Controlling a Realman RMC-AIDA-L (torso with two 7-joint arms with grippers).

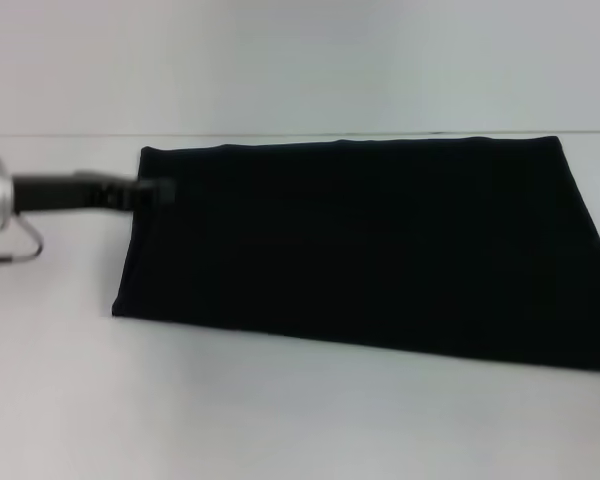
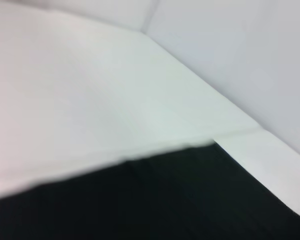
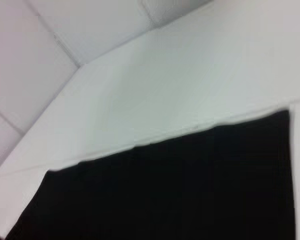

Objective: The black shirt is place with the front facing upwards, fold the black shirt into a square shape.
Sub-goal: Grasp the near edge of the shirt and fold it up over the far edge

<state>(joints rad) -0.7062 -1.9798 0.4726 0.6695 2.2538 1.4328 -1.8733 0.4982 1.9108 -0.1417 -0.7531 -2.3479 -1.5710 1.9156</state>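
Left tool [image 1: 160, 191]: at the black shirt's left edge; its grip on the cloth cannot be told.
Black shirt [image 1: 360, 240]: folded rectangle, mid-bench [image 1: 280, 420].
Right tool: out of sight.

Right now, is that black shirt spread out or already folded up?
Partly folded, it seems: the black shirt shows as a wide band with straight edges, no sleeves or lettering showing. The left gripper sits at its left edge.
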